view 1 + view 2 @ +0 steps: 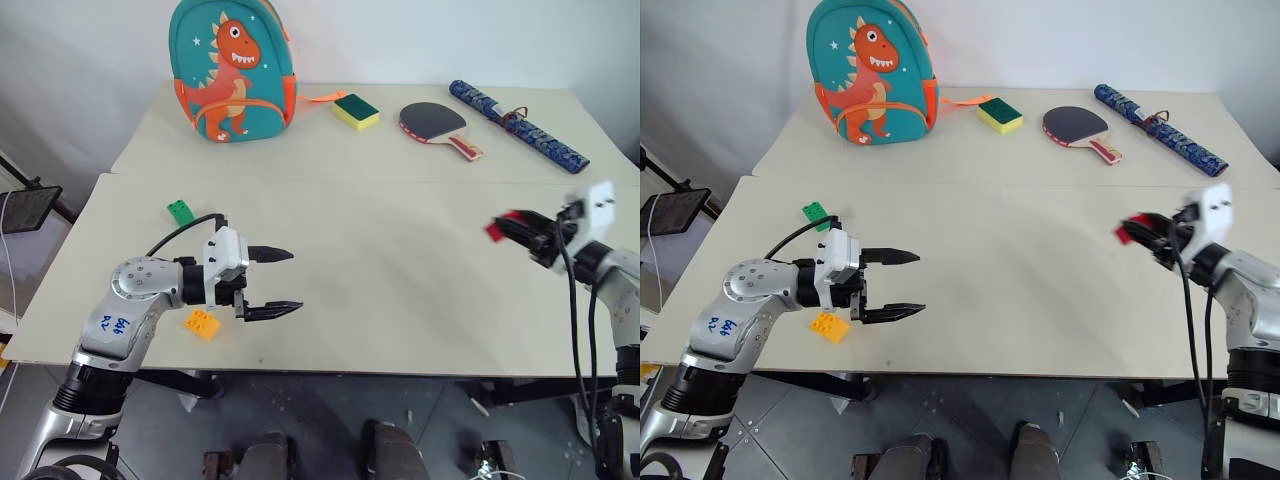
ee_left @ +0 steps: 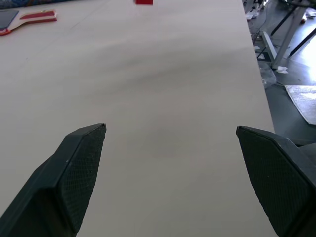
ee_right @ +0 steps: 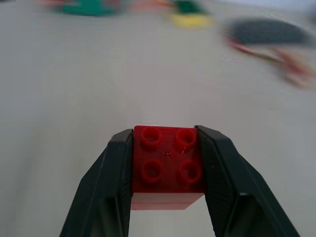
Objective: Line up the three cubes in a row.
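Right gripper (image 3: 168,170) – ribbed black fingers pinch studded red cube (image 3: 167,165) | left gripper (image 1: 285,282) – spread | green cube (image 1: 180,211), orange cube (image 1: 202,324) – matte table's (image 1: 400,300) left edge

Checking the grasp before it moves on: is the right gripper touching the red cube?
Touching. In the right wrist view the red cube sits clamped in the right gripper, both black fingers pressed flush against its sides with no gap.

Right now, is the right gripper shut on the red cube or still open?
Shut on it. In the right wrist view both fingers press the sides of the red cube, studs facing the camera; the right gripper holds it above the table.
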`<state>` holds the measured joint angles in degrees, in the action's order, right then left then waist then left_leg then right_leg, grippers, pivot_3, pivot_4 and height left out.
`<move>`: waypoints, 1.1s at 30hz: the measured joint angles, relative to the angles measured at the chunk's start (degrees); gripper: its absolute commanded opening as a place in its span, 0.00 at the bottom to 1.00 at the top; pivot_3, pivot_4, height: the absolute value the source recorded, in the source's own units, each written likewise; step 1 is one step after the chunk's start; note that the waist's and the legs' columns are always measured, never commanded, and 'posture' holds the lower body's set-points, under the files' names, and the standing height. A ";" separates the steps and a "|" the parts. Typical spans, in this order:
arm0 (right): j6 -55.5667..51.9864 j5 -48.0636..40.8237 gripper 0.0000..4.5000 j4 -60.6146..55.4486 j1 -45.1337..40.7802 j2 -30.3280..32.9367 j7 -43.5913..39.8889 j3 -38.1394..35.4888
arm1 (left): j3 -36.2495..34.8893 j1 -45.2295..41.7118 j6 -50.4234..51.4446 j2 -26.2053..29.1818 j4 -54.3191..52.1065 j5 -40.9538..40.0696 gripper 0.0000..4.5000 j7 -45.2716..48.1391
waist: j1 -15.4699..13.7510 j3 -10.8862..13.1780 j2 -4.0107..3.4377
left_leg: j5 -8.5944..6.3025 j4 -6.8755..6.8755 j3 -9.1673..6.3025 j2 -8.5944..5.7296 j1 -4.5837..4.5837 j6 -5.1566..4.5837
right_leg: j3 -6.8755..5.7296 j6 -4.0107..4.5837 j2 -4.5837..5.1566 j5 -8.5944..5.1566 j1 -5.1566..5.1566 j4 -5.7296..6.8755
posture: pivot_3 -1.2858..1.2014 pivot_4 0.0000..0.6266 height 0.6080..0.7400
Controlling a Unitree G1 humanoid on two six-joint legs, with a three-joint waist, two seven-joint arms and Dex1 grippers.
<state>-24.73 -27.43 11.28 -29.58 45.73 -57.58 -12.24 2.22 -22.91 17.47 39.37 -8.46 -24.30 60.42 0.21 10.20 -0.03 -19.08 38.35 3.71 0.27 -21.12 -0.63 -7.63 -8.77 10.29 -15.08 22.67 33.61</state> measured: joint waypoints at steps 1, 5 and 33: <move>0.53 0.86 0.33 -1.04 -0.79 0.72 -3.14 3.04 | -0.31 0.37 0.00 0.41 0.01 -0.02 1.00 0.15 | -0.03 0.00 0.00 | -0.01 0.03 0.00 0.00 -0.01 0.00 | 0.00 0.00 0.00 0.00 0.00 0.00 | 0.52 0.24 1.00; 9.06 8.94 0.33 -1.27 -4.48 0.68 -14.74 17.29 | -2.45 3.23 0.03 1.72 -0.30 -0.16 1.00 0.38 | -0.18 0.01 0.02 | -0.04 0.09 -0.04 -0.02 -0.06 0.00 | -0.02 0.00 0.02 0.00 0.01 -0.02 | 0.52 0.24 1.00; 28.28 2.21 0.99 3.73 -5.52 -12.96 -22.54 13.34 | -29.94 18.31 -3.74 2.73 6.21 -6.22 1.00 -2.23 | 0.64 0.05 0.06 | -0.47 0.57 -0.12 0.69 -0.04 0.37 | -0.10 0.08 -0.59 0.02 0.00 0.19 | 0.52 0.24 1.00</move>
<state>3.56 -25.22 15.00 -35.10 32.78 -80.12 1.10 -27.73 -4.60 13.73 42.10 -2.25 -30.52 58.19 0.85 10.25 0.03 -19.54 38.92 3.59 0.96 -21.16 -0.25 -7.72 -8.69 9.70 -15.07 22.66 33.80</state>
